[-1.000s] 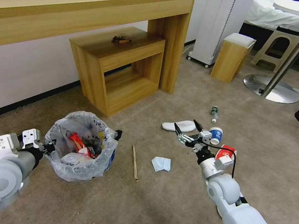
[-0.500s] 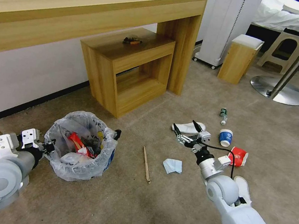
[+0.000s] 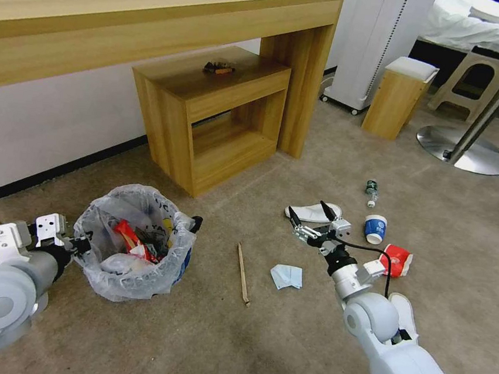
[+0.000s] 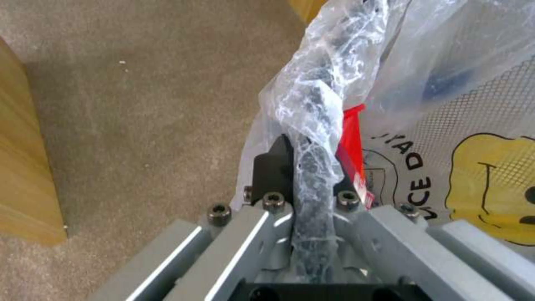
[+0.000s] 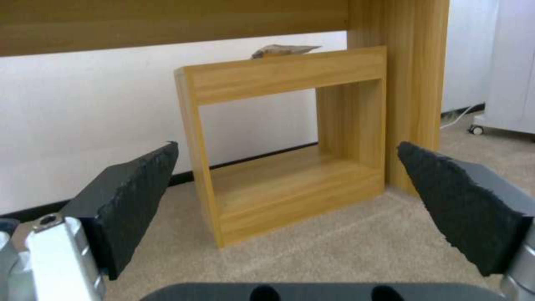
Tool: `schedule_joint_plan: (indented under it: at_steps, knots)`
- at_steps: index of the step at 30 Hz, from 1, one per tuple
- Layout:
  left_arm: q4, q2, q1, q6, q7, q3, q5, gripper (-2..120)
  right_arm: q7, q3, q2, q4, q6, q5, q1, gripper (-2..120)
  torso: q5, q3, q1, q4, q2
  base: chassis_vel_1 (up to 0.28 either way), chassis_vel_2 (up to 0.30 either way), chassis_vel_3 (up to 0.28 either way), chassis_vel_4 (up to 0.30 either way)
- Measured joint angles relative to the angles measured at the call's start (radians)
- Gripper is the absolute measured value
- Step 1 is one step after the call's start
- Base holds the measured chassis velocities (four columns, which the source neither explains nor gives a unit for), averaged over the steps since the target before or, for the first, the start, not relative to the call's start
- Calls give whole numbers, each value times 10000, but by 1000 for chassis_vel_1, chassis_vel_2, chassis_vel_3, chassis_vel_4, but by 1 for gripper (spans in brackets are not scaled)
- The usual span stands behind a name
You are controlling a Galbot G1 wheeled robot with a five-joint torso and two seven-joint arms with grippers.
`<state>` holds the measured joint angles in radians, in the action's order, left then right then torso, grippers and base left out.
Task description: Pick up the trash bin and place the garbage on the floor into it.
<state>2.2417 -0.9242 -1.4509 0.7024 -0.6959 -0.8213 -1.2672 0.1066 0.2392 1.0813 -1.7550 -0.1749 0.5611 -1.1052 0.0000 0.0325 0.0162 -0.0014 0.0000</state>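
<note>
**Crinkly plastic pinched, litter still waiting**

Crinkly white liner is what the left gripper (image 4: 304, 167) has hold of: its fingers are clenched on the bagged rim of the trash bin (image 3: 135, 243), which sits on the tan floor (image 3: 281, 343) at the robot's left, already holding a red wrapper and other scraps. The right gripper (image 3: 313, 216) hangs with its fingers spread wide and empty, above the carpet just short of a white slipper (image 3: 313, 212).

My take on doing this bit well: keep that rim pinch firm so the bag doesn't slide off the bin, and bring the open fingers straight down over one small item at a time. The face mask looks nearest, and flimsy, so pinch it low against the carpet.

Count of what's still loose:
- slippers: two, the second (image 3: 407, 311) partly behind the right arm
- paper cups: two, blue (image 3: 375, 228) and red (image 3: 396, 260)
- stick (image 3: 244, 265): one
- face mask: one
- small bottle (image 3: 371, 190): one
</note>
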Motion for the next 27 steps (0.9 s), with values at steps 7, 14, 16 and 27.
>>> schedule_joint_plan:
  at_steps: [7,14,16,27]
  knots:
    - [61,-6,-68,-6,4,-59,78,0,11,7,-3,-14,-60,4,-17,100,0,-1,-2,0,0,-44,45,49,-37]
    - [49,-16,-115,-26,33,-91,149,0,-14,-21,-8,-10,-85,3,-31,100,-3,2,0,0,-1,-148,167,155,-158]
    - [48,-19,-119,-26,35,-92,155,0,-23,-33,-12,-5,-95,3,-30,100,0,3,1,4,-1,-153,161,153,-176]
    - [46,11,-116,-29,42,-102,195,0,-268,-378,-162,110,393,-61,139,100,1,-1,-1,0,-1,-26,40,18,-29]
